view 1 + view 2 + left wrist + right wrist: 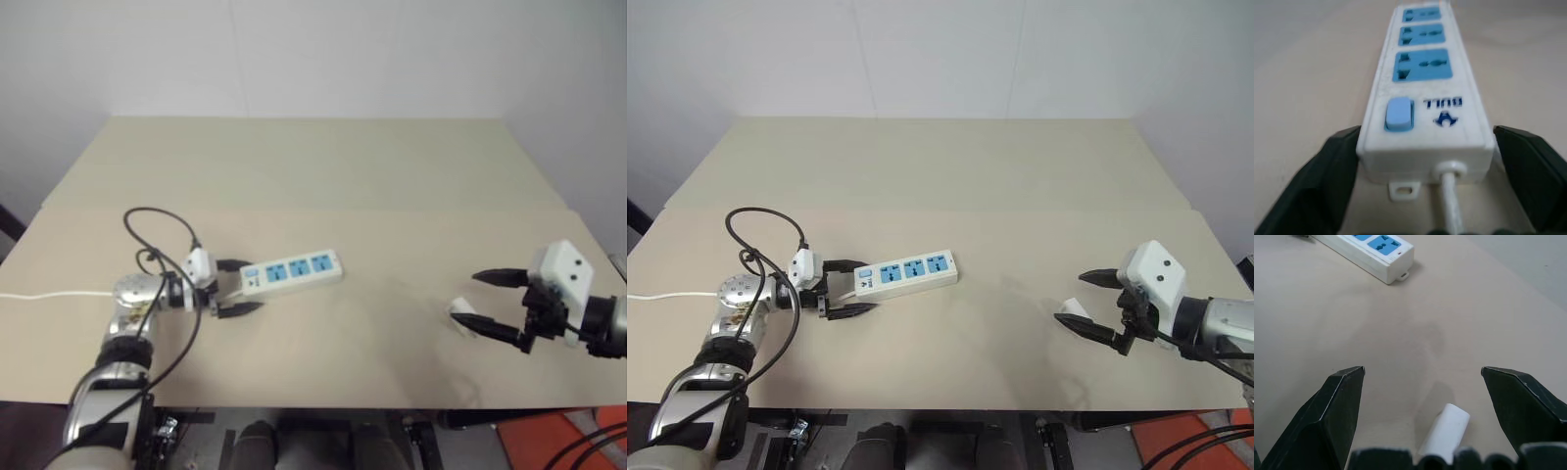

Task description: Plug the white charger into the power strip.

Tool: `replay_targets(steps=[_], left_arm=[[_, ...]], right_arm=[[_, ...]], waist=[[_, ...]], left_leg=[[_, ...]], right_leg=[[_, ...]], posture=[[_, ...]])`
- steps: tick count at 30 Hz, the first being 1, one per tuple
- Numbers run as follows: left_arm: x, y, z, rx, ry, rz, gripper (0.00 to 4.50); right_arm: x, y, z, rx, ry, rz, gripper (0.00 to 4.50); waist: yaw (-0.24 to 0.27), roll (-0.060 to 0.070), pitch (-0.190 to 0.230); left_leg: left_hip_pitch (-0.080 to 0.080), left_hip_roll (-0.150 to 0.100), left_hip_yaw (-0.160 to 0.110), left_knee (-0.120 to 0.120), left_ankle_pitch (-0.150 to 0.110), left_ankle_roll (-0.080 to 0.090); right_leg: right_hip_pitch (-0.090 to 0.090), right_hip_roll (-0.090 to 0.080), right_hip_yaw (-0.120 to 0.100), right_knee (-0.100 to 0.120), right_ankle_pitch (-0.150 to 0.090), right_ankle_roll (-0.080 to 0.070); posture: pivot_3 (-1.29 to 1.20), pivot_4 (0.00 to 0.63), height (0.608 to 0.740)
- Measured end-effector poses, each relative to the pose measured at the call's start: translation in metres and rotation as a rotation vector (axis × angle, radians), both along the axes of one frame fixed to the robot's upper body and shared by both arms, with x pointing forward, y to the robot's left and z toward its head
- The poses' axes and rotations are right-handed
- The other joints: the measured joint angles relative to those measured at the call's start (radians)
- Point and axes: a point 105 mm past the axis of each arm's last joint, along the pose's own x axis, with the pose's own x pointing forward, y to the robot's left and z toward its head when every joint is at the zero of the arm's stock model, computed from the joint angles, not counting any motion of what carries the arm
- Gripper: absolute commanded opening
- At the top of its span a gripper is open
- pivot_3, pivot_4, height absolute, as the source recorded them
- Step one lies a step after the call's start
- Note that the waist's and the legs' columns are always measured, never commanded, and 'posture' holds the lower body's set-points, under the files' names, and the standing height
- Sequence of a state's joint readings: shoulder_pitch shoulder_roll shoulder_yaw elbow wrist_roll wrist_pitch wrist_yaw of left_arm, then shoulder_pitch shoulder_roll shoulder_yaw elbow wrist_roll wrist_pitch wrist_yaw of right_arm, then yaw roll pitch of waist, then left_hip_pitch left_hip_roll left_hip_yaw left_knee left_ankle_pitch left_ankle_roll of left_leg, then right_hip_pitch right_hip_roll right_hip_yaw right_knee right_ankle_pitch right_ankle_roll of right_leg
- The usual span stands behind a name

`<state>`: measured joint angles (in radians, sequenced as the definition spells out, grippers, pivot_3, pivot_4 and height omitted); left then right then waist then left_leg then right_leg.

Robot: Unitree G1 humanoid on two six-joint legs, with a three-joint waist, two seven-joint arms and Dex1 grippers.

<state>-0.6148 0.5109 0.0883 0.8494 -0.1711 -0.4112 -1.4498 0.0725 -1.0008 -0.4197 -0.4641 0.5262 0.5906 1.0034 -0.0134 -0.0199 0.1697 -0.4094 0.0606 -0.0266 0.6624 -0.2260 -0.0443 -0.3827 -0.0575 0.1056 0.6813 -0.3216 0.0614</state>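
Strip [293,271] one — charger [463,319] one.

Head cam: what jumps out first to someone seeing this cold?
The power strip with three blue sockets lies left of centre on the tan table, its switch end between the open fingers of the left gripper. At the right, the open right gripper hovers above the white charger lying on the table.

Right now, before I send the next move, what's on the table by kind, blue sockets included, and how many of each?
Power strip: 1
Blue sockets on the strip: 3
Blue switch on the strip: 1
White charger: 1
Thin white cord: 1
Total: 3 separate things on the table (strip, charger, cord), with 4 blue fittings on the strip.
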Motion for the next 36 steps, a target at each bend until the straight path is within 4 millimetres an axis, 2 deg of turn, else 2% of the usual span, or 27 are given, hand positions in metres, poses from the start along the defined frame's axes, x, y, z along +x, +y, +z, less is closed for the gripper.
replay_targets(steps=[3,7,10,13,24,36], left_arm=[[0.000,0.000,0.003,-0.032,-0.004,-0.003,4.48],[0.006,-0.003,0.019,-0.145,-0.047,0.009,4.48],[0.009,-0.003,0.026,-0.162,-0.060,0.006,4.48],[0.008,-0.002,0.021,-0.165,-0.033,0.002,4.48],[0.002,-0.004,0.014,-0.176,-0.009,-0.042,4.48],[0.002,0.002,0.000,-0.154,-0.009,0.012,4.48]], right_arm=[[0.000,0.001,-0.002,-0.001,0.008,0.004,4.50],[-0.005,0.009,0.000,0.021,0.015,0.053,4.50],[-0.007,0.016,0.002,0.037,0.003,0.081,4.50],[-0.004,0.022,0.007,0.037,-0.022,0.102,4.50],[0.009,0.065,0.012,0.084,-0.066,0.230,4.50],[0.010,0.080,0.010,0.084,-0.058,0.280,4.50]], waist=[[-0.001,0.000,0.000],[-0.001,0.000,0.000],[-0.002,0.000,0.000],[-0.008,0.000,0.000],[-0.008,0.000,0.000],[-0.005,0.000,0.000]], left_leg=[[0.000,0.000,0.000,0.000,0.000,0.000],[0.000,0.000,0.000,0.000,0.000,0.000],[0.000,0.000,0.000,0.000,0.000,0.000],[0.001,0.000,0.000,0.000,0.000,0.000],[0.000,0.000,0.000,0.000,0.000,0.000],[0.000,0.000,0.000,0.000,0.000,0.000]], right_leg=[[0.000,0.000,0.000,0.000,0.000,0.000],[0.000,0.000,0.000,0.000,0.000,0.000],[0.000,0.000,0.000,0.000,0.000,0.000],[0.000,0.000,0.000,0.000,0.000,0.000],[0.000,0.000,0.000,0.000,0.000,0.000],[0.000,0.000,0.000,0.000,0.000,0.000]], posture=[[0.00,0.150,0.740],[0.00,0.150,0.740],[0.00,0.150,0.740],[0.00,0.150,0.740],[0.00,0.150,0.740],[0.00,0.150,0.740]])
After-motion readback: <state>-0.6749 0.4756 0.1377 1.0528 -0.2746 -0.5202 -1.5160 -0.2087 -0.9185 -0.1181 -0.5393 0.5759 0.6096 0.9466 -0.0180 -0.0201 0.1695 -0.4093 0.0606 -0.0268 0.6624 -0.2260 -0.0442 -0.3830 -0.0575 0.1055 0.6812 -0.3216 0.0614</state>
